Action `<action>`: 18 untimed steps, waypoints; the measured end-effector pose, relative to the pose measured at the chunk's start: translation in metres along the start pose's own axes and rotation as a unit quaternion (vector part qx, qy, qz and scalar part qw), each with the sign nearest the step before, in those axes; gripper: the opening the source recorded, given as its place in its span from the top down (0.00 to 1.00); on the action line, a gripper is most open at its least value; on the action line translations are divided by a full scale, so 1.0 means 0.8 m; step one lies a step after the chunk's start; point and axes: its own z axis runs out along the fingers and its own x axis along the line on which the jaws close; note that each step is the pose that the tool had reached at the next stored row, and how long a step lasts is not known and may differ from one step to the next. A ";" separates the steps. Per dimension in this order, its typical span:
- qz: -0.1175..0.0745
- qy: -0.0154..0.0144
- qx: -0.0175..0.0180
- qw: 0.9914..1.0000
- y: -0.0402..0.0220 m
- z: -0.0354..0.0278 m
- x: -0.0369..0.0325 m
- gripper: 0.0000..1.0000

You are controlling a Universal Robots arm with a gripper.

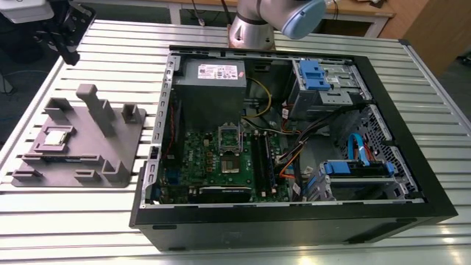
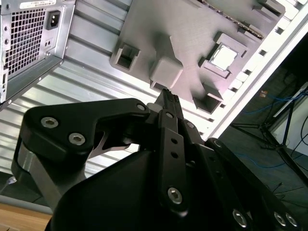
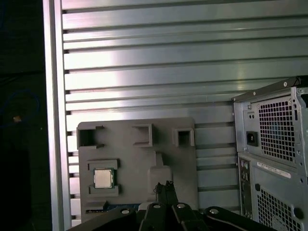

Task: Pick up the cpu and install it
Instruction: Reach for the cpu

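The cpu (image 1: 57, 136) sits in a recess of the grey fixture (image 1: 129, 138).

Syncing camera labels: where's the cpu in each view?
Exterior view: cpu in a recess of the grey fixture, on the exterior view's left of the case.
First wrist view: cpu in the grey fixture, square recess.
Second wrist view: cpu, same recess.
Shared landmark: the grey fixture.

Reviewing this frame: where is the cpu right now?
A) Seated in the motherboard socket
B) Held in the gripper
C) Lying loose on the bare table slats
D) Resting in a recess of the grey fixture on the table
D: in the exterior view the cpu sits in a square recess of the grey fixture, outside the computer case and apart from the gripper.
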 end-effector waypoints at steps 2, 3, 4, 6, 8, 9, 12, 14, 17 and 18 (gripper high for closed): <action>0.000 0.000 0.000 1.000 -0.0002 0.0003 0.0020 0.89; 0.000 0.000 0.000 1.000 -0.0003 0.0005 0.0031 0.89; 0.000 0.000 0.000 1.000 -0.0003 0.0006 0.0042 0.89; 0.000 0.000 0.000 1.000 -0.0005 0.0007 0.0059 0.89; 0.000 0.000 0.000 1.000 -0.0006 0.0008 0.0069 0.89; 0.000 0.000 0.000 1.000 -0.0006 0.0008 0.0070 0.89; 0.000 0.000 0.000 1.000 -0.0006 0.0008 0.0074 0.89; 0.000 0.000 0.000 1.000 -0.0006 0.0009 0.0074 0.89; 0.000 0.000 0.000 1.000 -0.0006 0.0009 0.0075 0.89; 0.000 0.000 0.000 1.000 -0.0007 0.0010 0.0078 0.89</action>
